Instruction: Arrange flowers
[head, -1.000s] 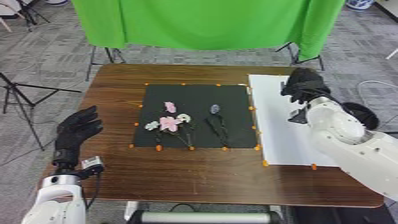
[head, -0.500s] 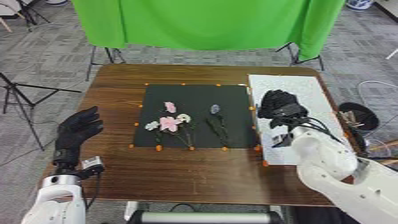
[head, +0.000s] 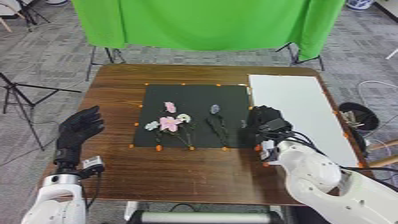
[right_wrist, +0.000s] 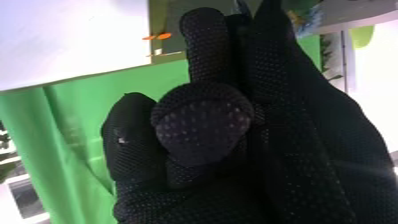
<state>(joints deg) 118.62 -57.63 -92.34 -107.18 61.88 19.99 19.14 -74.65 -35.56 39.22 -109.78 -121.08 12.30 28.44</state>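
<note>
Has the right hand (head: 266, 120) right of the frame's centre, at the black mat's (head: 182, 92) edge, fingers curled into a pinch with the thumb. Has the left hand (head: 80, 127) relaxed at far left. Shows pink flower (head: 169, 124), white flower (head: 184, 118) left of centre, purple flower (head: 214, 108) near centre, on the mat.

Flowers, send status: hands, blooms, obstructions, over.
Left hand open, left of black sheet. Right hand at black sheet's right edge. Flowers lying on black sheet, no obstruction seen between.
</note>
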